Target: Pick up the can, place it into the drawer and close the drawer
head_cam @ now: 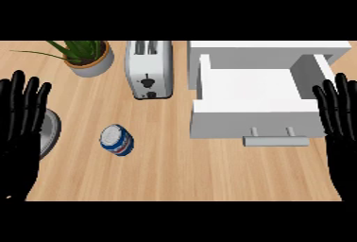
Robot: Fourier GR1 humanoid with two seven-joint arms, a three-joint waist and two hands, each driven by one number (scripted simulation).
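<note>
Clearly apart: the can sits between two open hands

At the left edge the left hand point(21, 123) rests with its fingers point(30, 97) straight and spread, holding nothing; it partly covers a grey round plate point(52, 130). Behind it stands a potted plant point(89, 56). The can point(117, 140), blue and white, sits on the wooden tabletop point(188, 170), near the left hand's fingers but not touching them, in front of the white toaster point(148, 68). Further right, the white drawer point(251, 122) is pulled open, its handle point(275, 140) facing forward. The right hand point(339, 123) shows at the right edge, fingers straight, grasping nothing, well apart from the can.
</note>
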